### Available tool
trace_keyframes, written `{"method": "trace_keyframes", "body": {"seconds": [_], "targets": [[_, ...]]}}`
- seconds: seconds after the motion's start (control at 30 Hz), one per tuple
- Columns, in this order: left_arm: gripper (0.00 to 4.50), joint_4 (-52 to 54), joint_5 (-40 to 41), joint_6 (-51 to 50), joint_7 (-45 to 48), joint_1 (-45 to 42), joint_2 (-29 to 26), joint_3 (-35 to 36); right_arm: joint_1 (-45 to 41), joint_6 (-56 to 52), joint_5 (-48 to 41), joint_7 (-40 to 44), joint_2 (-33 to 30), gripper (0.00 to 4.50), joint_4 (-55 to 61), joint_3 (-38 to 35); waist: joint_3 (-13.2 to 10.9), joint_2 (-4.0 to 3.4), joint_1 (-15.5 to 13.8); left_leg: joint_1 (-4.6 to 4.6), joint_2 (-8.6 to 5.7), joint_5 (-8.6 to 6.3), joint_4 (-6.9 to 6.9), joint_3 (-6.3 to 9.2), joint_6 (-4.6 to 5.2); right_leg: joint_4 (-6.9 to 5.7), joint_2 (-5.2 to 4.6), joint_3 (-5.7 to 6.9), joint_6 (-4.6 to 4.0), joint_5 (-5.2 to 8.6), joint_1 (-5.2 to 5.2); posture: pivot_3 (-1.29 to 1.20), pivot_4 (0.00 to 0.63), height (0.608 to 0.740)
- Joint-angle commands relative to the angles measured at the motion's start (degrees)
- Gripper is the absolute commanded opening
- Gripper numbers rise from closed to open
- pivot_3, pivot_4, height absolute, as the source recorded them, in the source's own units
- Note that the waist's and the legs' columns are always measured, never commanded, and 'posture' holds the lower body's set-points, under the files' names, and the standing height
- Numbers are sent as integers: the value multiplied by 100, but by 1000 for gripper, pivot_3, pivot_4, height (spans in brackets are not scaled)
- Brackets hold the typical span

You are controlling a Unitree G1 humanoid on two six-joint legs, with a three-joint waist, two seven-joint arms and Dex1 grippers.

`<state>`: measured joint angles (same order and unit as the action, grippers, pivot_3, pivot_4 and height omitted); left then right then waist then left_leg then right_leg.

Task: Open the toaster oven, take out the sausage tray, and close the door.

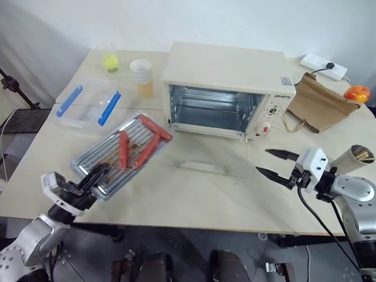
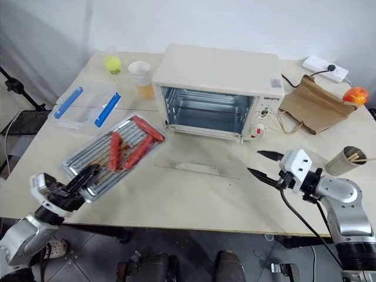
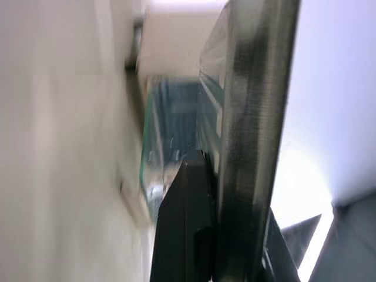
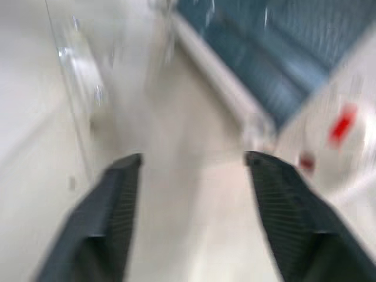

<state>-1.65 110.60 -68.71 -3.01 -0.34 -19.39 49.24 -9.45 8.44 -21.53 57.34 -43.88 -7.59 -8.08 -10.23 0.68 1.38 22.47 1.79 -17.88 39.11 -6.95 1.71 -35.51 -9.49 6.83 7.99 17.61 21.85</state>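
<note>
The left gripper is clamped on the sausage tray beside the toaster oven, whose door lies flat, while the right gripper has its fingers apart over the worktop.

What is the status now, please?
Left claw shut on sausage tray, out of toaster oven. Right claw open, empty. Door down, open.

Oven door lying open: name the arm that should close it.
Right. The right gripper is open and empty beside the lowered door, while the left gripper is shut on the sausage tray.
</note>
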Motion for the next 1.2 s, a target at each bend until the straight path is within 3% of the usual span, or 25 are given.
{"method": "trace_keyframes", "body": {"seconds": [0.03,0.17,0.37,0.6,0.8,1.2], "targets": [[0,577,240,539,52,192,263,364,-160,152,24,17,21,1466,-314,-215,0,0,8,-17,1,-2,-3,0,0,5,1,1,-1,1,-20,0,150,740],[0,997,240,1379,-352,200,812,503,-499,80,326,115,68,16,-1095,78,0,0,8,-24,1,-2,-5,-1,1,20,1,-8,-2,1,-30,0,150,740],[0,1290,240,2080,-723,38,1075,420,-1039,50,676,309,176,16,-2019,381,0,0,2,-22,0,-2,-4,-4,1,48,3,-8,-3,1,-33,0,150,740],[0,1550,240,2299,-808,111,1277,243,-1532,728,480,1230,573,16,-2720,478,0,0,10,-18,1,-4,-4,-7,4,50,9,-6,0,0,-40,0,150,740],[0,1579,240,2256,-786,207,1198,174,-1546,363,-112,1748,896,16,-2316,266,0,0,9,-18,3,-4,-5,-6,4,50,12,-7,0,0,-40,0,150,740],[0,1331,240,2018,-763,147,983,65,-1656,-643,-897,1231,954,16,-1340,-401,0,0,0,-14,2,-7,-6,-2,3,54,7,-8,0,0,-37,0,150,740]]}}
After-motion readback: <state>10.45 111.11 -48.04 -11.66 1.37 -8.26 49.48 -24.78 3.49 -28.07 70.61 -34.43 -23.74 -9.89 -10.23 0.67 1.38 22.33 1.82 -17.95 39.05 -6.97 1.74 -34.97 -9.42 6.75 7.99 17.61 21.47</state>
